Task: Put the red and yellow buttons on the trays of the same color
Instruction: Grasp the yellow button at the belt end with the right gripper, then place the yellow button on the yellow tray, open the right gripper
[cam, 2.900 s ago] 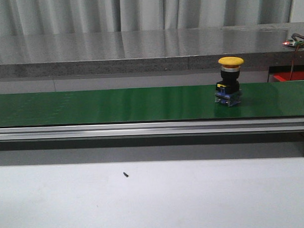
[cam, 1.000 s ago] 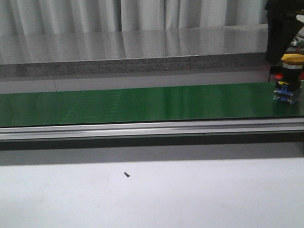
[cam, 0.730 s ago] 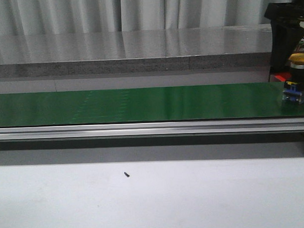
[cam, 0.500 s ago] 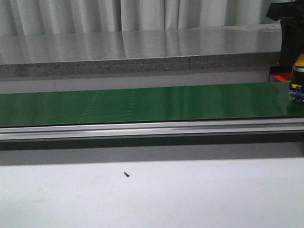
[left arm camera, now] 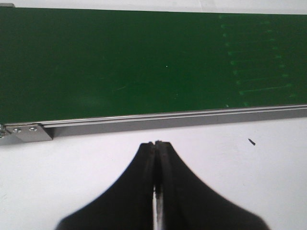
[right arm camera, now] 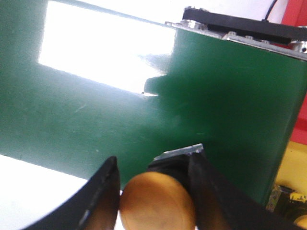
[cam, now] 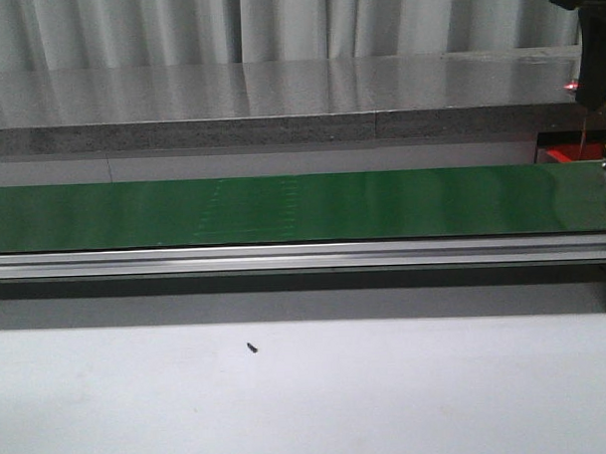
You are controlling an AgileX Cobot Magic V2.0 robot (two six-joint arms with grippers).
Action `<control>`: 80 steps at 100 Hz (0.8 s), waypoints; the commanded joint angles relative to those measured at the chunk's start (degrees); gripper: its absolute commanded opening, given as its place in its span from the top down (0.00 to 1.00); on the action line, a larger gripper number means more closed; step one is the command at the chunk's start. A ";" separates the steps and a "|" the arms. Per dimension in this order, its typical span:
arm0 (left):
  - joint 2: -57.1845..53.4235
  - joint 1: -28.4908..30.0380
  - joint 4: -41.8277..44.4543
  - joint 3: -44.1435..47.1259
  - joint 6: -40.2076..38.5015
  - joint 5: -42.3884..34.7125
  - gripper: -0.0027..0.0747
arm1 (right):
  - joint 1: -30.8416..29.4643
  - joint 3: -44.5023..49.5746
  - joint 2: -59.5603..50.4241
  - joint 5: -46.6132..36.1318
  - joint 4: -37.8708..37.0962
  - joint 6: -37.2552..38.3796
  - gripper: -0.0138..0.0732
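- Green belt (cam: 282, 208) fills the front view and nothing rides on it that I can make out. Right arm (cam: 587, 28) is just a dark chunk in the far top corner, and below it at the frame edge there's a sliver of something yellow and blue, too cut off to call. A bit of red tray (cam: 569, 154) peeks out behind the belt near that arm. Can't read the right claw's state from this angle.
- Left wrist view: left claw (left arm camera: 157, 153) has its fingers pressed together, nothing between them, hanging over the white table (left arm camera: 72, 163) just short of the belt rail. Bare green ahead of it, plus a tiny dark speck (left arm camera: 252, 141) off to one side on the table. This arm looks idle to me.
- Right wrist view is where the action is: right claw (right arm camera: 153, 177) is clamped on the yellow button (right arm camera: 157, 201), orange-yellow cap sitting right between the fingers with the black collar against one of them. Belt end lies beyond the claw, red shows at the far corner past it, and something yellow sits off to the side below the belt edge, probably the yellow tray (right arm camera: 293, 167).
- My read: pick is done, carry step is on. Next move needs a swing toward that yellow patch, not the red one, then lower it and let go.
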 commanded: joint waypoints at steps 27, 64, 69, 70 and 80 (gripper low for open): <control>-0.89 -0.61 -1.60 -1.42 -0.07 -2.51 0.99 | -8.08 -0.51 -8.39 3.03 -0.24 1.34 0.52; -0.89 -0.61 -1.63 -1.42 -0.07 -3.06 0.99 | -26.66 6.11 -13.48 -2.54 0.15 5.55 0.52; -0.89 -0.61 -1.63 -1.42 -0.07 -3.18 0.99 | -28.42 7.25 -13.48 -3.74 0.15 5.76 0.52; -0.89 -0.61 -1.63 -1.42 -0.07 -3.18 0.99 | -28.61 7.43 -13.48 -4.17 0.15 5.87 0.52; -0.89 -0.61 -1.63 -1.42 -0.07 -3.28 0.99 | -30.63 9.98 -13.42 -8.01 0.19 7.70 0.52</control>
